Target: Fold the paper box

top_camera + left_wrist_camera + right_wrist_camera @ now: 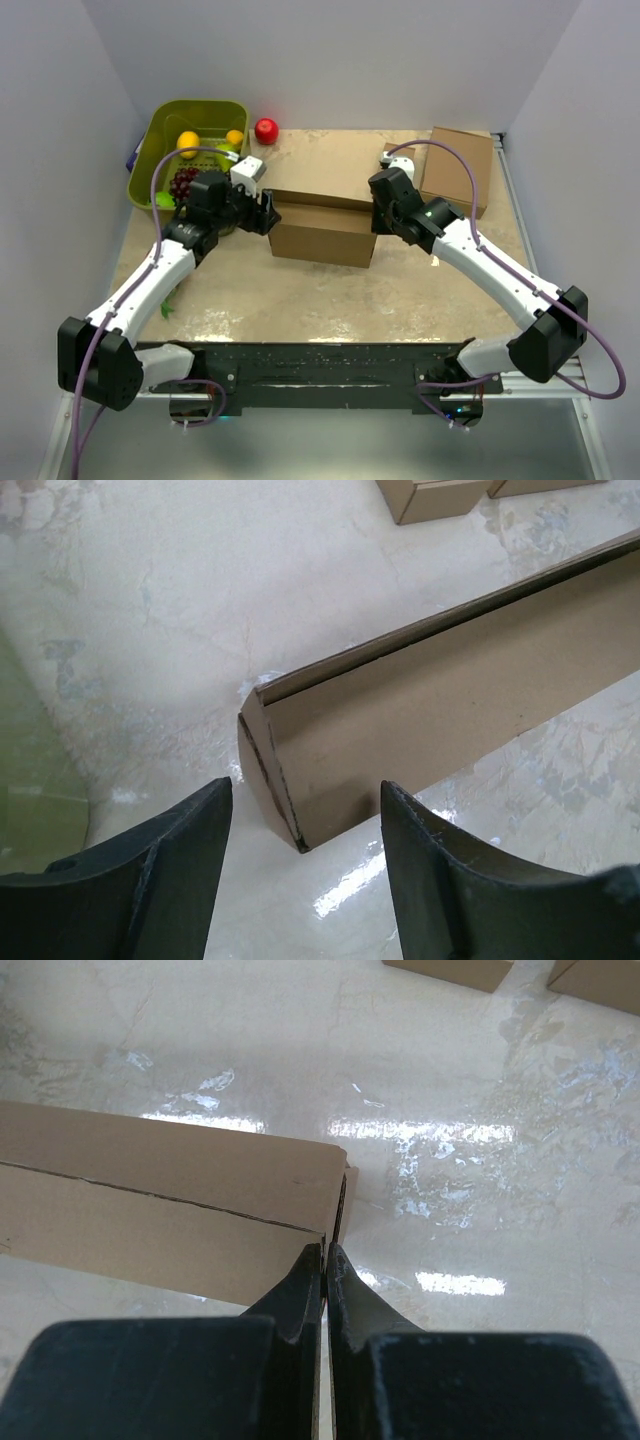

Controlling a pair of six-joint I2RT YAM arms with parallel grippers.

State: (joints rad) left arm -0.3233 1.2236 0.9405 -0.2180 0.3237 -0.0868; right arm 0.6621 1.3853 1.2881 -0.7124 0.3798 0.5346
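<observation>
From above, the paper box (320,232) is held up in the air over mid-worktop (300,300), long axis left to right, with the left tool (268,213) at one end and the right tool (377,215) at the other. Left wrist: the tool is gaping wide, holding nothing, box end just ahead. Right wrist: the tool is seemingly pinching the box's corner edge. No writing is showing.

Top external cam sits high above and behind the arm bases, tilted down and forward, so it gets the whole table (300,300) from well back. Left wrist cam rides right behind the left gripper (305,800), looking out between its fingers, super close on the left end of the paper box (450,710). Right wrist cam does the same over the right gripper (326,1260), tight on the box's right end. All three views share that box. Both wrist views also clip the other brown boxes (440,500) at their top edge.
</observation>
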